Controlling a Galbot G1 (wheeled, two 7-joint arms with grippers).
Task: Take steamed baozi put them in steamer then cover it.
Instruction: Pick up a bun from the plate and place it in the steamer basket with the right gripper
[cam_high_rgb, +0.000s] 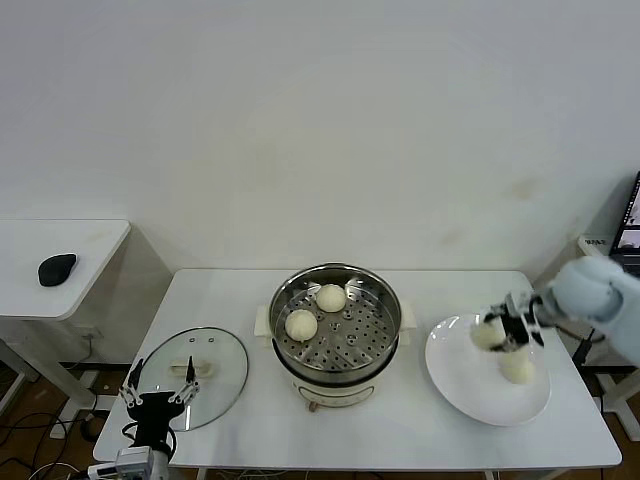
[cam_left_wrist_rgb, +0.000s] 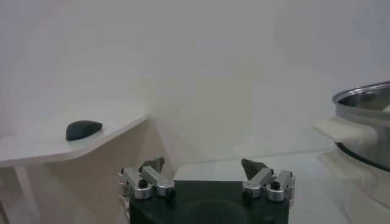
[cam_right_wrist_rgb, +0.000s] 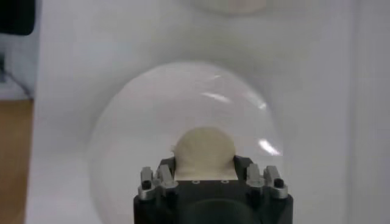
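Observation:
The steamer (cam_high_rgb: 395, 318), a shiny steel pot on a cream base, stands mid-table with two steamed baozi (cam_high_rgb: 331, 297) (cam_high_rgb: 301, 324) on its perforated tray. On the white plate (cam_high_rgb: 455, 375) at the right lies one more baozi (cam_high_rgb: 517, 368). My right gripper (cam_high_rgb: 493, 332) moves fast, well above the plate, shut on a baozi (cam_right_wrist_rgb: 205, 153) that fills the space between its fingers. The cover (cam_high_rgb: 225, 385), a clear glass lid with a cream handle, lies flat on the table left of the steamer. My left gripper (cam_high_rgb: 158, 386) stands open over the lid's near edge, holding nothing; the left wrist view shows its fingertips (cam_left_wrist_rgb: 203, 164) spread apart.
A low side table (cam_high_rgb: 90, 245) at the far left carries a dark mouse-like object (cam_high_rgb: 57, 268). The steamer's side handle (cam_left_wrist_rgb: 344, 129) shows in the left wrist view. The white wall runs behind the table.

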